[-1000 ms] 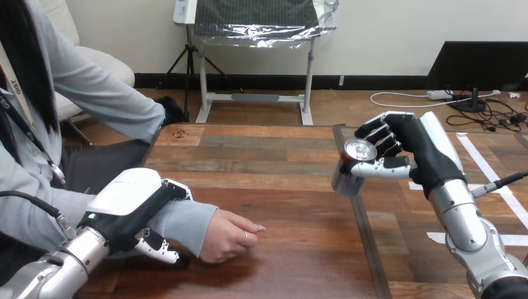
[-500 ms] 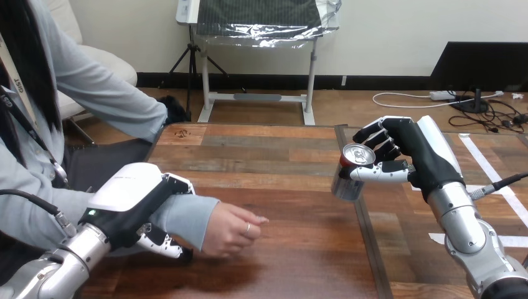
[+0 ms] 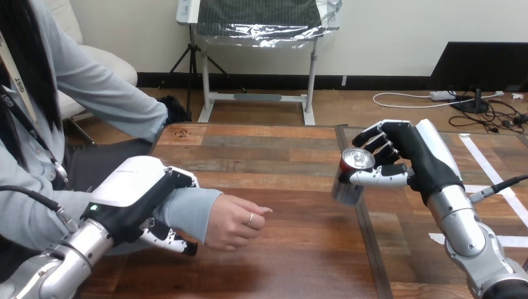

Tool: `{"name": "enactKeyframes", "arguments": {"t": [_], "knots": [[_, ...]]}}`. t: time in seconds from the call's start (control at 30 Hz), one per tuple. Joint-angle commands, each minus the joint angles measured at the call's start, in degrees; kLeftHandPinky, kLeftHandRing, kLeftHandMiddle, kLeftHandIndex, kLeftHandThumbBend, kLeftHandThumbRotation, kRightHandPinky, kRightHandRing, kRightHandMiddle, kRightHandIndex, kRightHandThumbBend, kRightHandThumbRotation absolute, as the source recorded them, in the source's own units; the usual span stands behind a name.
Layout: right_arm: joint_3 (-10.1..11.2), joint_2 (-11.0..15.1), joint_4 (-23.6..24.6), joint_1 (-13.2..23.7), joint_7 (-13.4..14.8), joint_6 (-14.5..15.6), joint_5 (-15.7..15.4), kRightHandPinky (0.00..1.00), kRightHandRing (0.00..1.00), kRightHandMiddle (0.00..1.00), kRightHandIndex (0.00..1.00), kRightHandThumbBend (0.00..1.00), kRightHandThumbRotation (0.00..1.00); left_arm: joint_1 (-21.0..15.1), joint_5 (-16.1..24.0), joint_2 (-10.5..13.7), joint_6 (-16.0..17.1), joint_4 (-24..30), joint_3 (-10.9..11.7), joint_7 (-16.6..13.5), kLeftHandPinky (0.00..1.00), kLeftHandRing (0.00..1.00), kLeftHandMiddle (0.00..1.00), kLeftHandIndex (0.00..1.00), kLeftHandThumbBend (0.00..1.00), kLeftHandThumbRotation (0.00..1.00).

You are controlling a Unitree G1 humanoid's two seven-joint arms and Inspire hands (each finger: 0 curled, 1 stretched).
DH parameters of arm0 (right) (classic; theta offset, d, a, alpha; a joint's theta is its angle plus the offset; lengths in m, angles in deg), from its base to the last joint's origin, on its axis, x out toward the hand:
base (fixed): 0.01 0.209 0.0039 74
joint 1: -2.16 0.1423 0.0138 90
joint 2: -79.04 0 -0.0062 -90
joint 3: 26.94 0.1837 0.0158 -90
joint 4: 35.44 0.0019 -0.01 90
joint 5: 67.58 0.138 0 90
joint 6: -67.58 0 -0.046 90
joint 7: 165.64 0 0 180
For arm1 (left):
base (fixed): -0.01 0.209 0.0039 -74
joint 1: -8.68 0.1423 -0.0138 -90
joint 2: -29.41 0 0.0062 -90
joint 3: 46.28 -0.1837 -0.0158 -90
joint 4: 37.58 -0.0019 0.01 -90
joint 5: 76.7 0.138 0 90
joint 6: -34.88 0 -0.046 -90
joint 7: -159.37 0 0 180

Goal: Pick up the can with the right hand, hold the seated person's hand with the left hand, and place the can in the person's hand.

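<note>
A silver can (image 3: 350,177) hangs tilted above the table's middle right, its top facing me. My right hand (image 3: 408,159) is shut on it, fingers behind and thumb across its front. At the lower left my left hand (image 3: 140,199) is curled round the person's grey-sleeved wrist (image 3: 187,212), thumb on the near side and fingers round the far side. The person's hand (image 3: 236,221) sits loosely closed, palm down, just above the wooden table (image 3: 280,149). A gap of bare table lies between the can and the person's hand.
A seam (image 3: 364,230) runs down the table right of centre. White tape strips (image 3: 498,187) mark the table at the far right. The person sits at the left side, forearm reaching across the table's near left corner.
My left hand has lifted the person's wrist slightly and shifted it right. My right hand with the can has edged a little toward the left and down.
</note>
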Motion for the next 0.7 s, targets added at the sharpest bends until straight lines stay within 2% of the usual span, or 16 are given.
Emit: {"name": "enactKeyframes", "arguments": {"t": [0.0, 0.23, 0.67], "knots": [[0.4, -0.7, 0.9, 5.3, 1.0, -2.0, 0.1, 0.42, 0.44, 0.49, 0.55, 0.76, 0.0, -3.0, -2.0, -1.1, 3.3, 4.7, 0.7, 0.0, 0.35, 0.39, 0.44, 0.46, 0.93, 0.0], [0.4, -1.1, 1.1, 5.1, 0.7, -1.8, 0.3, 0.42, 0.44, 0.49, 0.55, 0.76, 0.0, -3.5, -2.1, -1.6, 3.2, 5.5, 1.0, 0.4, 0.33, 0.37, 0.43, 0.46, 0.92, 0.0], [0.3, -1.6, 1.7, 4.4, -0.7, -3.5, 0.6, 0.41, 0.44, 0.48, 0.54, 0.75, 0.0, -4.7, -3.5, -3.1, 1.9, 5.6, 0.9, 2.6, 0.29, 0.34, 0.42, 0.46, 0.92, 0.01]]}}
